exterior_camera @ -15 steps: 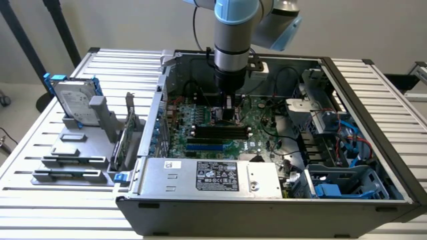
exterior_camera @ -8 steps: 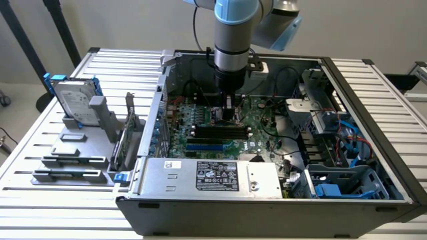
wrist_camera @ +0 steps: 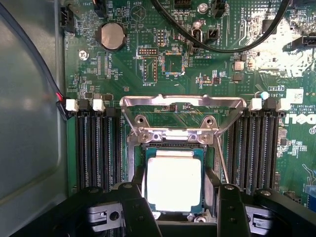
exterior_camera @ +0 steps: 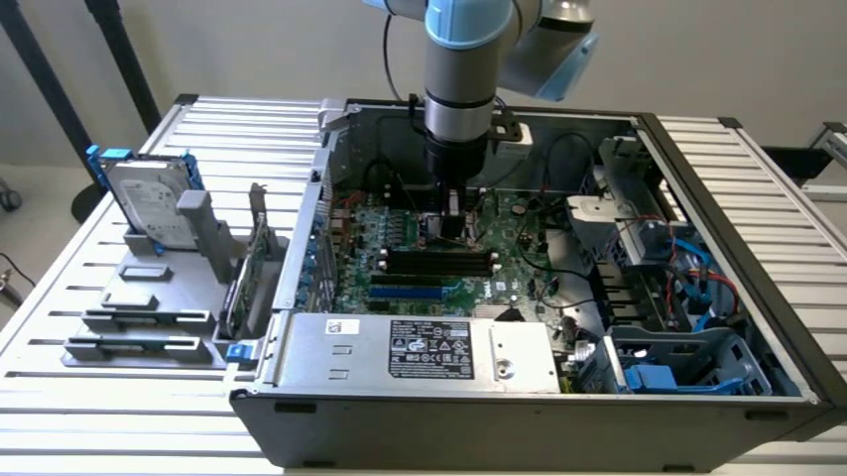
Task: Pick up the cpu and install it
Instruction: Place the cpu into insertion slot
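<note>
Exterior view: an open case [exterior_camera: 530, 416] lies on a slatted table [exterior_camera: 79, 397]. The arm [exterior_camera: 461, 69] comes straight down into it, with the gripper [exterior_camera: 450, 233] low over the board [exterior_camera: 397, 223], near the case's middle. The case's back wall is close behind the arm; the other walls are well apart from it. A hard drive [exterior_camera: 146, 198] stands upright in a rack outside the case, on the exterior view's left. Loose cables [exterior_camera: 549, 248] lie on the exterior view's right of the gripper.

Wrist view: the cpu [wrist_camera: 174, 182] lies flat in its socket [wrist_camera: 170, 145], with its shiny metal top facing the camera. It is square, so it has no long axis, and its edges run parallel to the memory slots [wrist_camera: 94, 148]. The fingers [wrist_camera: 133, 210] are spread, one on each side of the cpu. A gap shows at one side, but I cannot tell whether there is contact at the other. The socket's metal frame [wrist_camera: 182, 101] stands just beyond the cpu's far edge. Memory slots lie close on both sides of the socket, so there is little room sideways. A black cable [wrist_camera: 222, 47] crosses the board farther off.
</note>
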Robot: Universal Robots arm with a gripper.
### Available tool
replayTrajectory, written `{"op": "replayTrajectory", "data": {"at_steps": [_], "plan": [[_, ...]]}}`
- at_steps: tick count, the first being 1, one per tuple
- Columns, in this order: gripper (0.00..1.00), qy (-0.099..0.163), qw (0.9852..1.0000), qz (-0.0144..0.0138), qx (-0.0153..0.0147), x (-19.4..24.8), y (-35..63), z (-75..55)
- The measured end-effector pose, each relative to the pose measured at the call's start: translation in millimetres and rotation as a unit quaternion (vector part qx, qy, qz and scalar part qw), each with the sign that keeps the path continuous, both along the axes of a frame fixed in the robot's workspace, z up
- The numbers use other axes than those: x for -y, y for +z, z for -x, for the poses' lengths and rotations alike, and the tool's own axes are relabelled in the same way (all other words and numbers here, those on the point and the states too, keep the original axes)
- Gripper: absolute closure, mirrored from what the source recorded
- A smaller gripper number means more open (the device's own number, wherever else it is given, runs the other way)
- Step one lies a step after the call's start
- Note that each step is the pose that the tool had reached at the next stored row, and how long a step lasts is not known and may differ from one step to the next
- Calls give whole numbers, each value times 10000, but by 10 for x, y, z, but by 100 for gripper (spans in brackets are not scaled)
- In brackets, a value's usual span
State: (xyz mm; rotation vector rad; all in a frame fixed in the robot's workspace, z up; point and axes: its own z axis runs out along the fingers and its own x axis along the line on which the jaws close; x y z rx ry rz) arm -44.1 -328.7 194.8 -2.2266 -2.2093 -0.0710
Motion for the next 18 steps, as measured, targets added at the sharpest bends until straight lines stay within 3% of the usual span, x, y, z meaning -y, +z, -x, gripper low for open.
{"op": "replayTrajectory", "data": {"at_steps": [2, 4, 7, 14, 18], "plan": [[44, -1, 10000, -15, 6, -4, -8, -1], [38, 0, 10000, -8, 4, -3, -6, -1], [38, 0, 10000, -2, 1, 0, 19, 0], [38, 0, 10000, -1, 0, 0, 202, 14], [38, 0, 10000, -2, -16, 0, 278, 68]]}}
